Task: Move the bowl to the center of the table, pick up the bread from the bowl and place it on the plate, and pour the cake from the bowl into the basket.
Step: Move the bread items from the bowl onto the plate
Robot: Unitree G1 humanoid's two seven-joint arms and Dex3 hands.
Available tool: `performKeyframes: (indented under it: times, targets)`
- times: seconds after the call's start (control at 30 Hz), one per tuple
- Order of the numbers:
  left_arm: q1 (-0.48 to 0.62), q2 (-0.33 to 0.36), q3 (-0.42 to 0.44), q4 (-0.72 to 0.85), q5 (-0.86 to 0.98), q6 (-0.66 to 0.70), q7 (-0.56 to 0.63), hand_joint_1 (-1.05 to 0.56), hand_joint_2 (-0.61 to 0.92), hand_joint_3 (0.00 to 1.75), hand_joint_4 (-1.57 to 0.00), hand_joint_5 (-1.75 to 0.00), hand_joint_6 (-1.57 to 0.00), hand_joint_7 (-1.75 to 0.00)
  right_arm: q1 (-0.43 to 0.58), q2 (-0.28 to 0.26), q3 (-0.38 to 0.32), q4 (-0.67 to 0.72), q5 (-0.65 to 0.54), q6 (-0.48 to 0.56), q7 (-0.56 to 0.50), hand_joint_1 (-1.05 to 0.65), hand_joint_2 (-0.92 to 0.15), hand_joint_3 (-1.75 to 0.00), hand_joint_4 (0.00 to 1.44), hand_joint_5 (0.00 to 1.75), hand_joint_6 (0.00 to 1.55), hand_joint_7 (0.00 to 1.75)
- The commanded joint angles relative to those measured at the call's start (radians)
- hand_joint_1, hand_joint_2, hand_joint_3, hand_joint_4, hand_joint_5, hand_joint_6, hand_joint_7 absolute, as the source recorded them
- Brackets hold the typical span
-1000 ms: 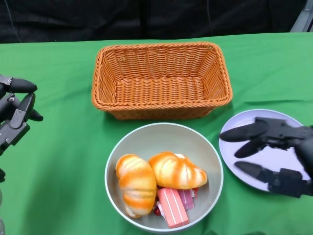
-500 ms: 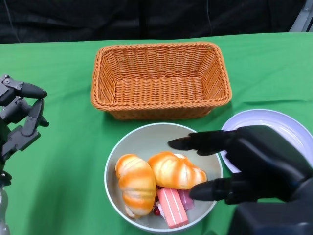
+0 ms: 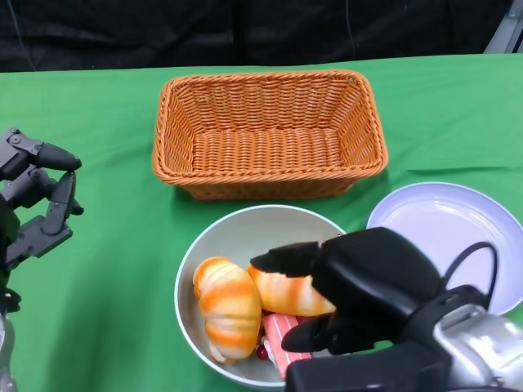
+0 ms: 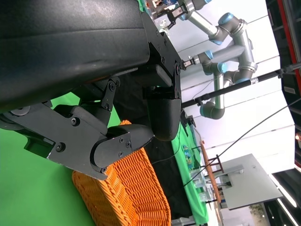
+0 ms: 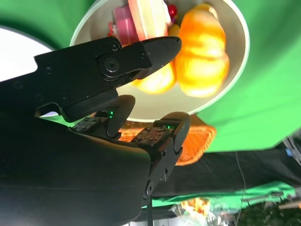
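Note:
A pale grey bowl sits near the table's front centre, holding two orange bread rolls and pink cake pieces. My right hand reaches over the bowl from the right, fingers spread above the right-hand roll, holding nothing. The right wrist view shows those fingers just above the rolls and cake. A lavender plate lies to the right. The wicker basket stands behind the bowl. My left hand hovers closed at the far left.
Green cloth covers the table, with bare cloth between my left hand and the bowl. The left wrist view shows the basket beyond my left fingers, and grey robot arms in the room behind.
My right hand has moved left from over the plate to above the bowl and lowered toward the right-hand roll. The left hand has drifted slightly inward.

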State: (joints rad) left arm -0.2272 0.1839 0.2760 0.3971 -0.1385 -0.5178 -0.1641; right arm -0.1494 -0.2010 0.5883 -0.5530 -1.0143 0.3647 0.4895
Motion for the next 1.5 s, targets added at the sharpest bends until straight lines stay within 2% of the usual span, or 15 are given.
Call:
performKeyframes:
  times: [0.03, 0.23, 0.43, 0.53, 0.73, 1.07, 1.5]
  targets:
    - [0.009, 0.017, 0.000, 0.002, 0.004, -0.011, 0.005, -0.25, 0.63, 0.92, -0.73, -1.73, -0.67, -1.44, 0.006, 0.010, 0.011, 0.040, -0.052, -0.037, -0.060, -0.79, -0.92, -0.08, 0.64, 0.14, 0.54, 0.01]
    - [0.016, 0.018, 0.000, -0.009, 0.000, -0.002, -0.001, -0.23, 0.63, 0.92, -0.74, -1.72, -0.68, -1.44, 0.005, 0.016, 0.015, 0.100, -0.125, -0.085, -0.126, -0.81, -0.92, -0.09, 0.62, 0.11, 0.54, 0.00]
    - [0.020, 0.023, -0.002, -0.007, -0.012, -0.003, -0.022, -0.24, 0.64, 0.89, -0.74, -1.72, -0.68, -1.43, 0.003, 0.022, 0.016, 0.144, -0.200, -0.105, -0.138, -0.82, -0.92, -0.11, 0.60, 0.09, 0.51, 0.00]
    - [0.019, 0.023, -0.002, -0.007, -0.007, -0.005, -0.020, -0.23, 0.63, 0.90, -0.76, -1.71, -0.69, -1.44, -0.001, 0.027, 0.008, 0.159, -0.209, -0.110, -0.135, -0.81, -0.92, -0.11, 0.59, 0.08, 0.50, 0.00]
    - [0.025, 0.030, -0.004, -0.013, -0.007, 0.007, -0.031, -0.24, 0.63, 0.92, -0.75, -1.71, -0.68, -1.44, -0.018, 0.034, 0.006, 0.194, -0.249, -0.108, -0.097, -0.82, -0.92, -0.10, 0.69, 0.13, 0.50, 0.00]
    - [0.038, 0.036, -0.010, -0.030, -0.019, 0.025, -0.045, -0.24, 0.64, 0.90, -0.75, -1.72, -0.68, -1.45, -0.039, 0.056, 0.038, 0.295, -0.339, -0.117, -0.130, -0.83, -0.92, -0.10, 0.58, 0.06, 0.46, 0.00]
    - [0.048, 0.042, -0.017, -0.043, -0.034, 0.040, -0.065, -0.23, 0.65, 0.89, -0.76, -1.72, -0.68, -1.44, -0.069, 0.083, 0.063, 0.409, -0.382, -0.111, -0.202, -0.77, -0.92, -0.15, 0.61, 0.06, 0.45, 0.00]
